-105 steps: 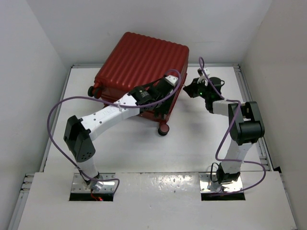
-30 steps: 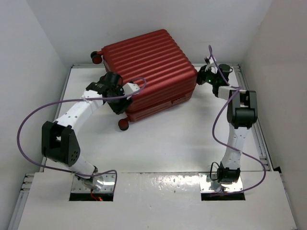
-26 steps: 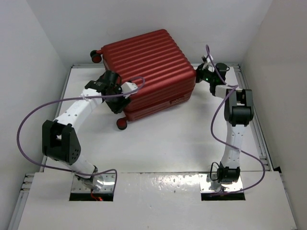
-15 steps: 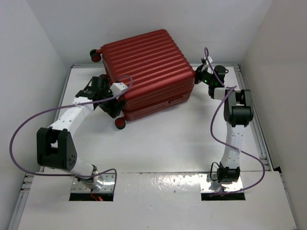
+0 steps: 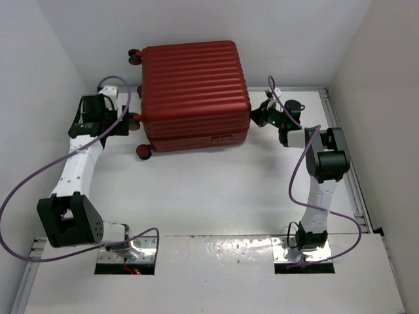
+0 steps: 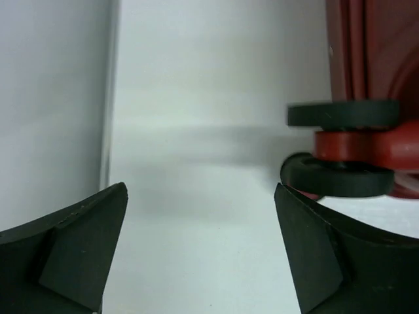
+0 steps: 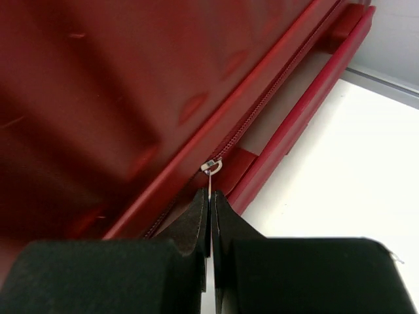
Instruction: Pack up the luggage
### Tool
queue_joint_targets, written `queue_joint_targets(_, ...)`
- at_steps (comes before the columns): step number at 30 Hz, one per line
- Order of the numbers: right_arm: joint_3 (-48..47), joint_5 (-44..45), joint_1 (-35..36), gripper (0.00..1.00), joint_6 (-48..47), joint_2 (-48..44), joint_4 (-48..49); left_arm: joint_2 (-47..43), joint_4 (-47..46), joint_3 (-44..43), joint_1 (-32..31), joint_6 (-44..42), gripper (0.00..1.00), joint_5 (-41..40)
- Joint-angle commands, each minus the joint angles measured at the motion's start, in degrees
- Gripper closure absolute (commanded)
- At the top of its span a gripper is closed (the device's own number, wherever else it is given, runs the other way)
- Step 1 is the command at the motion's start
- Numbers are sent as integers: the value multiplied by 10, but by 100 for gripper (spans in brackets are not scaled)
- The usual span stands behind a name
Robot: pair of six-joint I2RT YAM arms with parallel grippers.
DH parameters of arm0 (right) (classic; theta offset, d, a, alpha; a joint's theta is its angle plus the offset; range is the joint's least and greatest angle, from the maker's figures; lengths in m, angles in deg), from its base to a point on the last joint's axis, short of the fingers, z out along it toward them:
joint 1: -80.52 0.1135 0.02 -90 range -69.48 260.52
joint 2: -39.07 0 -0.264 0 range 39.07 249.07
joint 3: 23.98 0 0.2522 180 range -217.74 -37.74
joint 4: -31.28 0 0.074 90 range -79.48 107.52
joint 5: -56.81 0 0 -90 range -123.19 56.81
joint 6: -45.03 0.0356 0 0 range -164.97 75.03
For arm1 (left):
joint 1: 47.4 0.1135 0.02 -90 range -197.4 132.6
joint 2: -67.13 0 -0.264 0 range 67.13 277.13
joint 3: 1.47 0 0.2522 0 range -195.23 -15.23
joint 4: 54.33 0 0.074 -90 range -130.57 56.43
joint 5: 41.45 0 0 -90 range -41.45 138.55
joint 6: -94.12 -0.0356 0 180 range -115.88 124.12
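The dark red ribbed luggage [image 5: 193,91] lies closed at the back of the table, wheels to the left. My right gripper [image 5: 257,118] is at its right side, shut on the metal zipper pull [image 7: 209,180] on the zip line [image 7: 262,104]. My left gripper [image 5: 124,122] is open and empty above the table just left of the luggage, beside a black wheel [image 6: 340,176] on a red bracket. In the left wrist view the fingertips [image 6: 91,222] stand wide apart over bare table.
White walls enclose the table on the left [image 5: 39,78], back and right. The table's rail edge [image 5: 344,150] runs down the right side. Purple cables [image 5: 26,183] loop from both arms.
The luggage has turned clockwise and now sits square to the back wall. My left arm has swung out to the left, off the shell, to the wheel side. My right gripper has stayed at the luggage's right side.
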Motion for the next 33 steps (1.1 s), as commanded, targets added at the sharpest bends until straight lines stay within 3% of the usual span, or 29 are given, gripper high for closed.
queue_joint_targets(1, 17, -13, 21, 100, -8, -28, 19, -25, -32, -29, 11, 36, 0, -29)
queue_joint_targets(4, 11, -15, 37, 100, 7, -22, 25, -40, 8, -25, 18, -70, 0, 118)
queue_joint_targets(6, 8, -18, 51, 100, 15, -23, 31, -56, 14, 6, 24, -117, 0, 156)
queue_joint_targets(11, 8, -22, 79, 100, 27, -23, 42, -86, 14, 22, 10, -88, 5, 222)
queue_joint_targets(15, 6, -26, 91, 100, 35, -19, 48, -86, 14, 32, -55, -60, 15, 127)
queue_joint_targets(18, 1, -32, 97, 100, 39, -17, 51, -74, 14, 32, -68, -38, 19, 110)
queue_joint_targets(23, -6, -40, 110, 100, 49, -13, 63, -3, -24, 23, -120, 5, 21, -24)
queue_joint_targets(33, -1, -73, 100, 100, 26, -23, 64, 148, -72, -64, -74, 30, 21, -85)
